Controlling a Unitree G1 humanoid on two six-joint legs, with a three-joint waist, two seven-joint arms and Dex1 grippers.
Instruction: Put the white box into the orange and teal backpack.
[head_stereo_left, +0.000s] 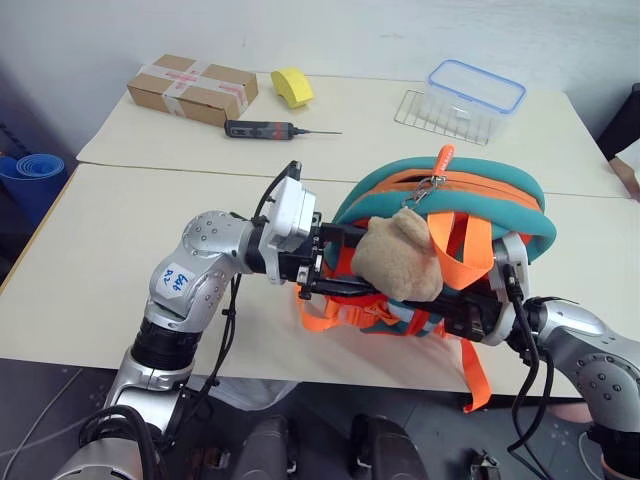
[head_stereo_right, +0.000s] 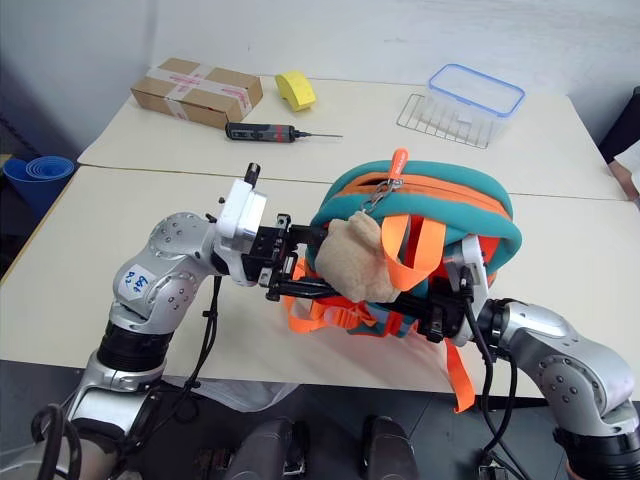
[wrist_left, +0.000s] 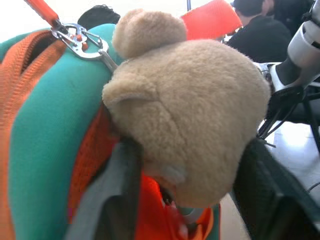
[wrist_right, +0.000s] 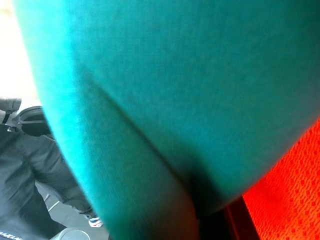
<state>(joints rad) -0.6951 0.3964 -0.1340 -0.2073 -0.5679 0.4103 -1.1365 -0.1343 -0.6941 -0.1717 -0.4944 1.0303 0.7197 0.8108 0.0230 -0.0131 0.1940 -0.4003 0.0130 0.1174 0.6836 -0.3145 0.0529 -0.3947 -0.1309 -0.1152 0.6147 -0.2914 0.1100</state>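
Your two grippers flanked small teal-and-orange fabric backpack (head_stereo_left: 470, 215); right gripper (head_stereo_left: 470, 318) clamped on it, left gripper's (head_stereo_left: 335, 268) grip unclear; white box unseen, zip apparently partly open.

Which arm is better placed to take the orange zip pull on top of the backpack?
Probably left. The left gripper sits level beside the plush bear, which hangs below the zip pull. The right gripper is shut, low against the orange and teal backpack.
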